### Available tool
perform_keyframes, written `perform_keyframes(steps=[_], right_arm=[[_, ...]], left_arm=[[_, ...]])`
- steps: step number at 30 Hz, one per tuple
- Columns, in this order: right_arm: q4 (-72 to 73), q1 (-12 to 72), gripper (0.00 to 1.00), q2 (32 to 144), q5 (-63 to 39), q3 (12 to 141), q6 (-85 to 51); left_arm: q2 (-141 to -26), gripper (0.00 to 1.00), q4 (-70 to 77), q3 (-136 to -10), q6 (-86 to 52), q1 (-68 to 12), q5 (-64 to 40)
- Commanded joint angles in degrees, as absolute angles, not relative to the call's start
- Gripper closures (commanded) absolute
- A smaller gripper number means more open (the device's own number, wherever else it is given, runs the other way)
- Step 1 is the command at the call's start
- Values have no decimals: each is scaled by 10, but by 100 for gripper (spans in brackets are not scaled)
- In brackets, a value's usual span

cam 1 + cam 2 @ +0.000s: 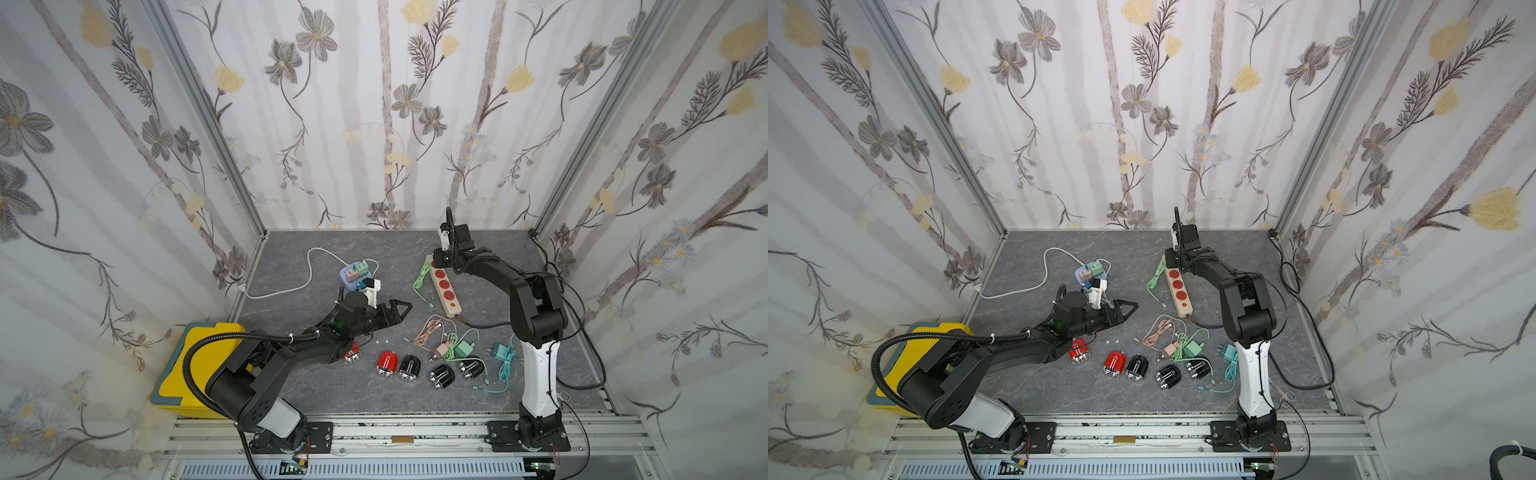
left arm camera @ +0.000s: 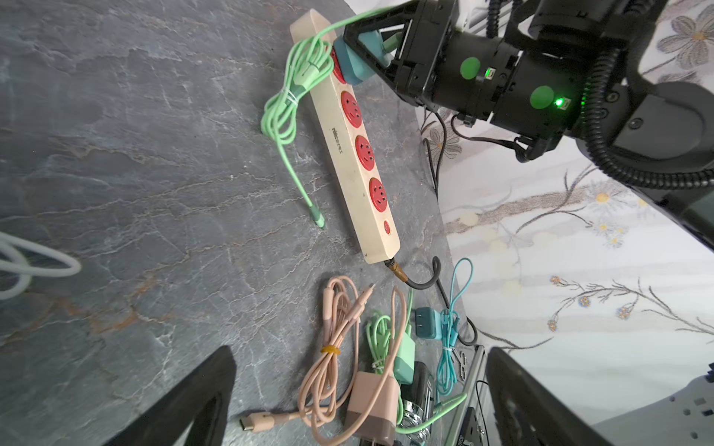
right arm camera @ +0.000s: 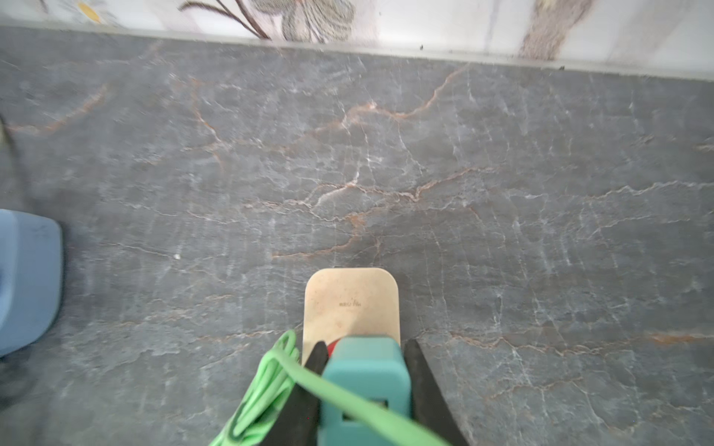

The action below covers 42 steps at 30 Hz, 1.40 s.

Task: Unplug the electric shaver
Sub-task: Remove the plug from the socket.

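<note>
A beige power strip (image 1: 446, 286) with red sockets lies on the grey table. A teal charger plug (image 3: 365, 386) sits in its far socket. A light green cable (image 2: 286, 112) runs from the plug, and its free end lies loose on the table. My right gripper (image 3: 365, 347) comes down from above, its fingers pressed against both sides of the plug. Several red and black electric shavers (image 1: 410, 368) lie in a row near the front, none joined to that cable. My left gripper (image 1: 405, 311) hovers open over the table's middle, holding nothing.
A blue round socket hub (image 1: 355, 274) with plugs and a white cable sits at the back left. Loose pink, green and teal chargers with cables (image 1: 453, 345) lie in front of the strip. A yellow box (image 1: 195, 365) stands at the front left.
</note>
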<state>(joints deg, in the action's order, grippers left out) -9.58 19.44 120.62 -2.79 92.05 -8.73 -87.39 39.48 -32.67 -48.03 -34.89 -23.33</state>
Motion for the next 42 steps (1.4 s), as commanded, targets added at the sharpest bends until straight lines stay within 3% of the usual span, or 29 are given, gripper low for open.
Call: perform_keyframes(steps=[1, 12, 28, 42], right_arm=[[-46, 196, 84, 1156, -55, 880, -86], [-70, 208, 85, 1067, -87, 822, -89], [-26, 234, 86, 963, -158, 725, -136], [30, 242, 86, 927, -204, 673, -179]], left_arm=[[-875, 5, 433, -328, -484, -348, -245], [-948, 25, 499, -403, -531, -367, -301], [-1114, 36, 579, -524, -600, -373, -266], [-1148, 50, 636, -536, -617, -363, -282]])
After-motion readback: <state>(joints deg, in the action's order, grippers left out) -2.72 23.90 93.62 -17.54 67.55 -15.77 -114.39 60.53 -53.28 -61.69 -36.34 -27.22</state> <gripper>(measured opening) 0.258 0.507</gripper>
